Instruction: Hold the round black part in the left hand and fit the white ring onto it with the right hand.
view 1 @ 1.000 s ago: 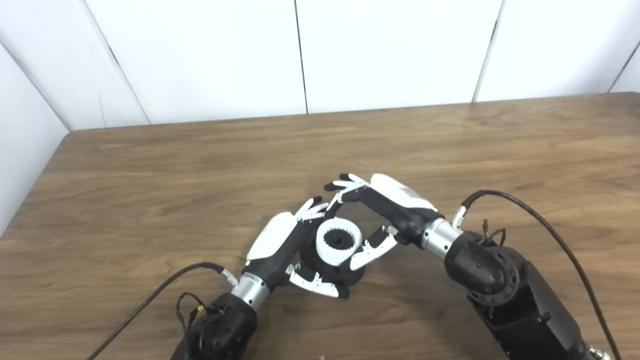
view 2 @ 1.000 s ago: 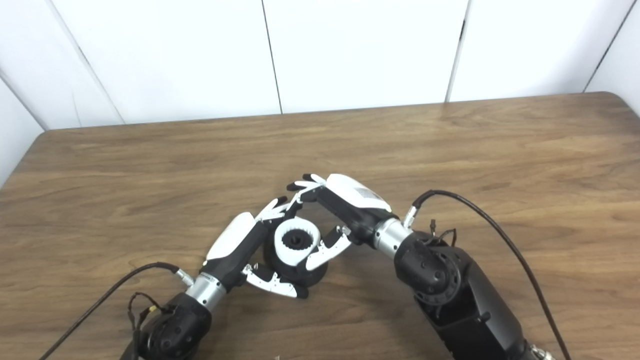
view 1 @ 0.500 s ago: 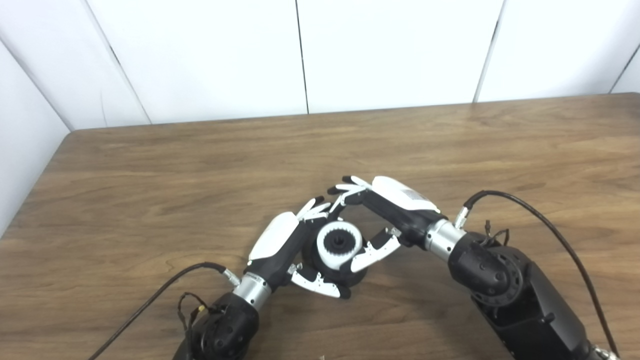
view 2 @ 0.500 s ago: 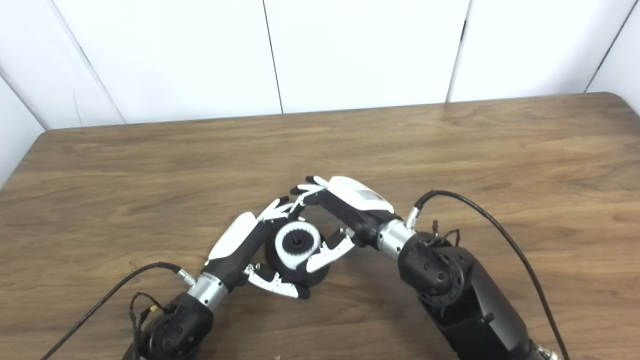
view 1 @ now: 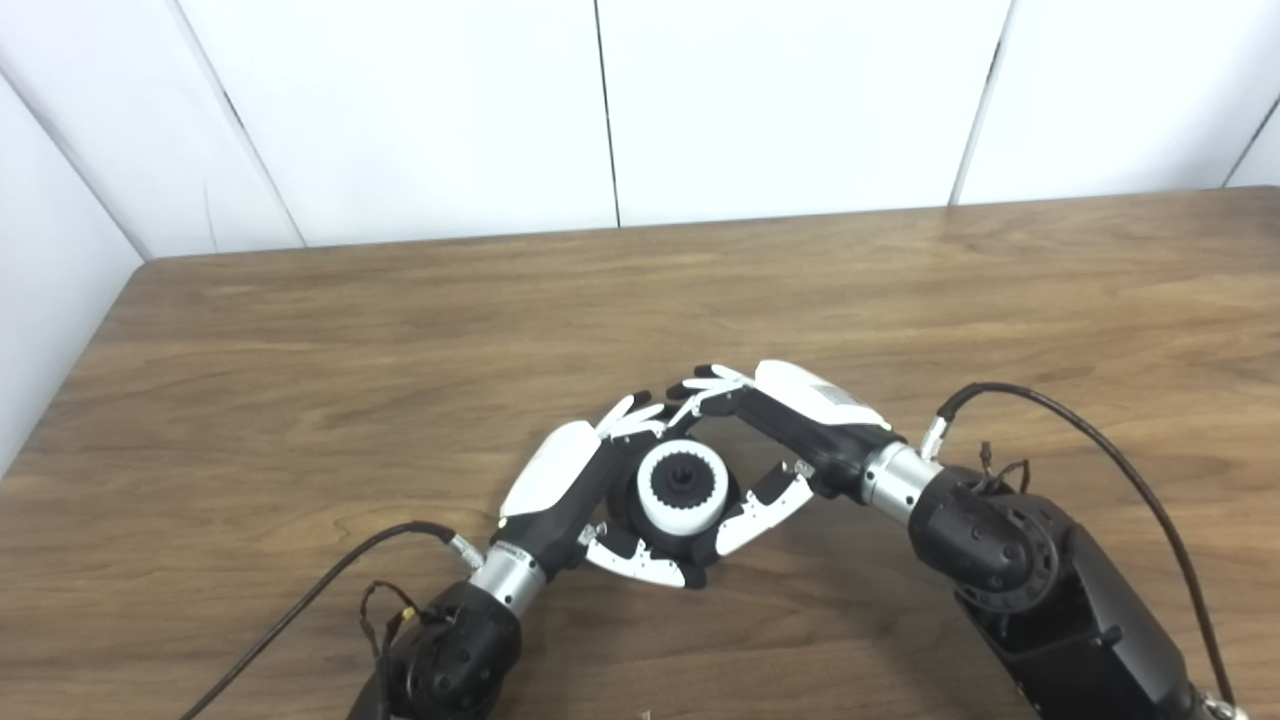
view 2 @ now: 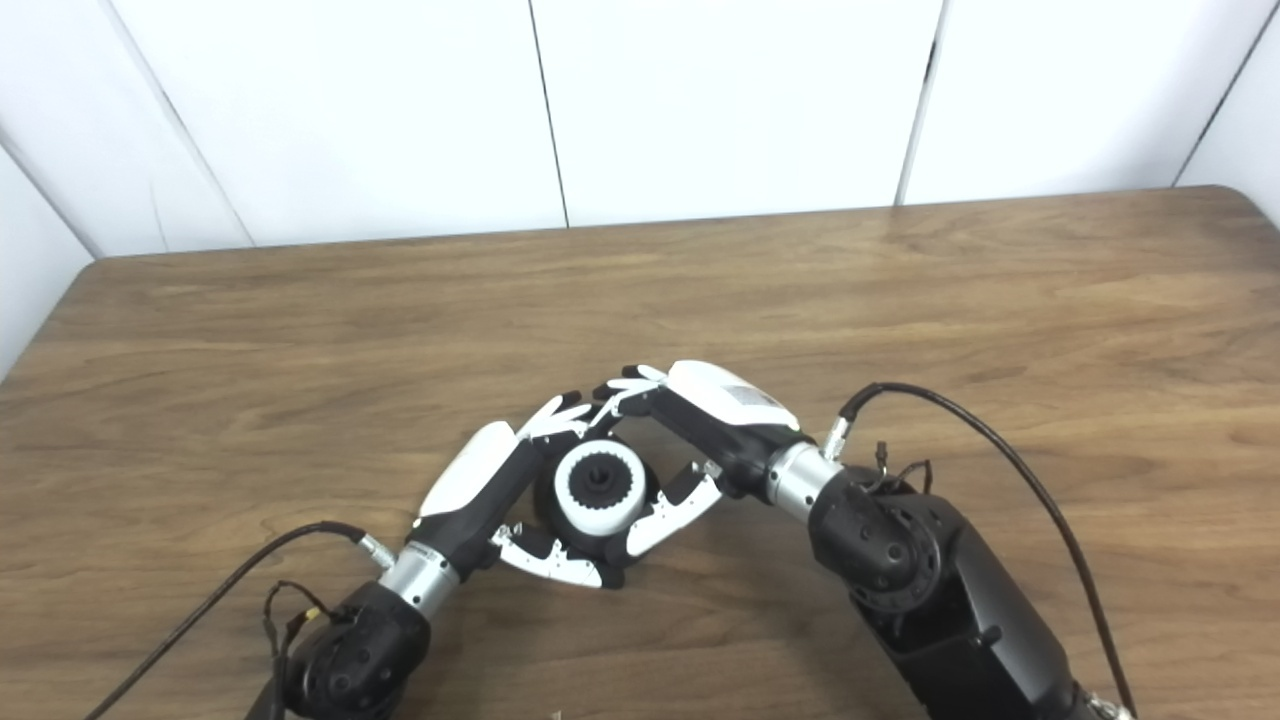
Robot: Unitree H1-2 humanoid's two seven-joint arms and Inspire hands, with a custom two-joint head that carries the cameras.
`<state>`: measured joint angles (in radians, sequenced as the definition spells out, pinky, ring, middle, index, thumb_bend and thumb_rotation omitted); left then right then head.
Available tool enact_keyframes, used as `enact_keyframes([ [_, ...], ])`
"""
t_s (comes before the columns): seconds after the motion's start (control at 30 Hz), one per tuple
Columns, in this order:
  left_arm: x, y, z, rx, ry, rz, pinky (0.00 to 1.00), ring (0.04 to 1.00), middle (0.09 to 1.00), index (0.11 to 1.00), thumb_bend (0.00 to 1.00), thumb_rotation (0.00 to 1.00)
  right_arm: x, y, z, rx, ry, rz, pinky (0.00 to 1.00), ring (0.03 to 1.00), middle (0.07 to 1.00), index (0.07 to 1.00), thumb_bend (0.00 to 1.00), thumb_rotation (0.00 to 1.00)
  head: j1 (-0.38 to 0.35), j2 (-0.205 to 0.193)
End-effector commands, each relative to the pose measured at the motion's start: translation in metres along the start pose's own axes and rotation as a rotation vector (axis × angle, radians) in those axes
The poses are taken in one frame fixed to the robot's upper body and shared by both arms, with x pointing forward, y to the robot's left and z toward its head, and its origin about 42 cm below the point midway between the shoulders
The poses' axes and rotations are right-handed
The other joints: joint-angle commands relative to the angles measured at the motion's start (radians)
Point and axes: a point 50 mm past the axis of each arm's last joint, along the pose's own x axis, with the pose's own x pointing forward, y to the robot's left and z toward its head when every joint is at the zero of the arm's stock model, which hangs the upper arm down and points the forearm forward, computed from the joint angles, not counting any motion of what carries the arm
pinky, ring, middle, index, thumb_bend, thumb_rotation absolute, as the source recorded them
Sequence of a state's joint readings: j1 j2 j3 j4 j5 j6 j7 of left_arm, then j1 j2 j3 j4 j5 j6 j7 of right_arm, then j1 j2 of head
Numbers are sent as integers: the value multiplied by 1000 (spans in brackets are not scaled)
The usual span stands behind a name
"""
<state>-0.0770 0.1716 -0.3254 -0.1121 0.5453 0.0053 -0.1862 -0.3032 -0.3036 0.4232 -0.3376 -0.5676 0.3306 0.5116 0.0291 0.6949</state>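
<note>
Where the brown wood-grain table (view 1: 300, 330) meets white wall panels (view 1: 780, 100) at its far edge, both hands work near the front. The left hand (view 1: 560, 480) grips the round black part (view 1: 640, 525); the white ring (view 1: 683, 488) sits on it, the right hand (view 1: 790, 430) curled around it.

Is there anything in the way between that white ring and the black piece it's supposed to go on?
Nothing visible. The white ring already sits on the round black part, which the left hand holds. The right hand curls around the ring, and only bare table surrounds them.
</note>
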Motion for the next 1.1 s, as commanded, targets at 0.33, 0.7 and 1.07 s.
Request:
enact_keyframes([
  [0.33,-14,25,-12,6,51,3,950,1000,930,778,1000,266,2,-26,5,20,-44,-99,853,967,900,693,1000,327,-3,-3],
  [0.7,-28,39,-25,-24,70,14,960,994,927,808,1000,277,-4,-42,-7,74,-17,-148,875,972,907,710,1000,321,-5,-4],
  [1.07,-56,67,-37,-16,140,42,974,997,942,876,1000,300,-16,-54,-26,63,36,-203,889,941,901,745,1000,359,-11,-9],
])
